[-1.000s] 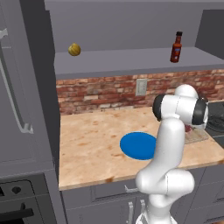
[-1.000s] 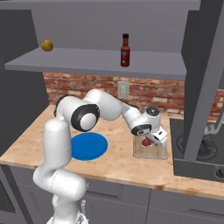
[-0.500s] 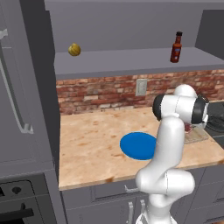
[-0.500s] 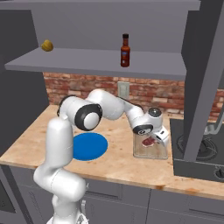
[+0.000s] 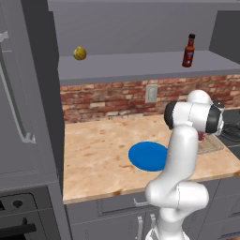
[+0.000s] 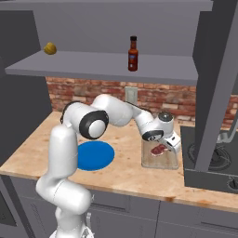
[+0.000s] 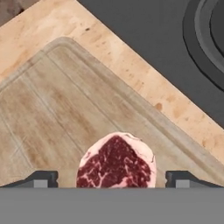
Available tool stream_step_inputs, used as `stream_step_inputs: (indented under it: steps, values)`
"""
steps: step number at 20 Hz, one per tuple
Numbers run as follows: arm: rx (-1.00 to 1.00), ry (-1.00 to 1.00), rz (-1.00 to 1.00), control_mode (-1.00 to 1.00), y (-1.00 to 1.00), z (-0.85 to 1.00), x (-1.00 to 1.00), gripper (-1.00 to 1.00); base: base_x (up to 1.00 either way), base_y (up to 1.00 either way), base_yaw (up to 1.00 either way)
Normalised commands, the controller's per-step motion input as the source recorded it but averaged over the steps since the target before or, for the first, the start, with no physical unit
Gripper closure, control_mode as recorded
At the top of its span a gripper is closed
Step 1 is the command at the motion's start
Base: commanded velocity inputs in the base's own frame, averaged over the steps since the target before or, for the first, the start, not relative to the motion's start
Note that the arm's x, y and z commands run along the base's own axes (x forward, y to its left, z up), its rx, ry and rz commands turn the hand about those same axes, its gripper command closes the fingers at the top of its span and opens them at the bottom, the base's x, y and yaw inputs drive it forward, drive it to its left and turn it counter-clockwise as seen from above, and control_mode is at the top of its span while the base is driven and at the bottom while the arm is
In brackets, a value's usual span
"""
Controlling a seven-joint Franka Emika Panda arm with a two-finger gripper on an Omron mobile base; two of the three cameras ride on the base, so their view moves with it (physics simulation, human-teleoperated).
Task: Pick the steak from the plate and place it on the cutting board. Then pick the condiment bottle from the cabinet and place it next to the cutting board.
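Brick backsplash and wooden counter (image 6: 125, 174) are seen behind the gripper (image 7: 112, 178), whose jaws are spread wide with nothing clasped. Directly beneath it, between the fingertips (image 7: 41, 178), the steak (image 7: 116, 161) lies on the cutting board (image 7: 52, 109). Well above, the condiment bottle (image 6: 133, 54) is shelved in the cabinet (image 6: 93, 62).

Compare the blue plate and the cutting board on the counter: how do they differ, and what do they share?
The plate is round and bright blue; the cutting board is rectangular, light brown wood. The plate lies bare, while the cutting board carries the steak. The cutting board lies nearer the stove than the plate. Both lie flat on the counter.
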Motion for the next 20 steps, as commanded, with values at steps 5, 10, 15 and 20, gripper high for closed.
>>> stream_step_inputs:
  steps: [5,10,15,20]
  values:
    - [0.0,0.0,0.0,-1.0,0.03,0.23,-0.06,-1.0,0.0,0.0,0.0]
    - [0.0,0.0,0.0,-1.0,0.16,0.2,-0.19,-1.0,0.0,0.0,0.0]
    - [0.0,0.0,0.0,-1.0,0.27,0.14,-0.32,-1.0,0.0,0.0,0.0]
    - [0.0,0.0,0.0,-1.0,0.32,0.12,-0.44,-1.0,0.0,0.0,0.0]
